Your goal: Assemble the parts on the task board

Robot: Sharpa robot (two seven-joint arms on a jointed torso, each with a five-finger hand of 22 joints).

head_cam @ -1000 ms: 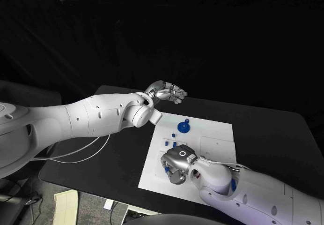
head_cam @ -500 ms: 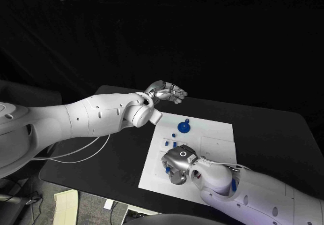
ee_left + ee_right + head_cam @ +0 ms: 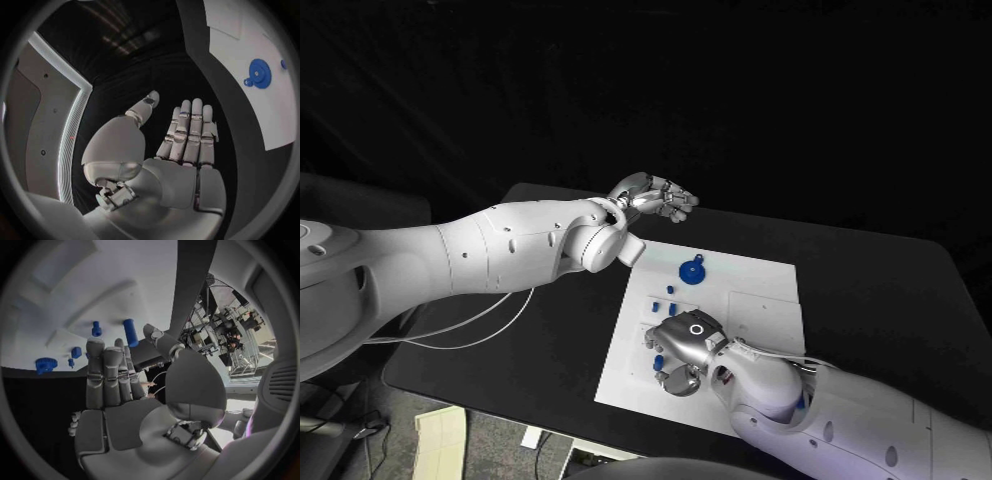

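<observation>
While the small blue parts (image 3: 664,303) lie on the flat white task board (image 3: 762,300) mid-bench, our right hand (image 3: 678,352) hovers just above them, fingers spread, holding nothing; a blue cylinder (image 3: 130,332) lies beyond its fingertips; our left hand (image 3: 656,197), empty and open, hangs past the board's far corner, well apart; the toothed blue gear (image 3: 694,270) lies between them.

The right robot hand (image 3: 679,352) possibly hides parts.

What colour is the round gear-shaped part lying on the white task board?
Blue; the round gear-shaped part shows best in the left wrist view.
</observation>
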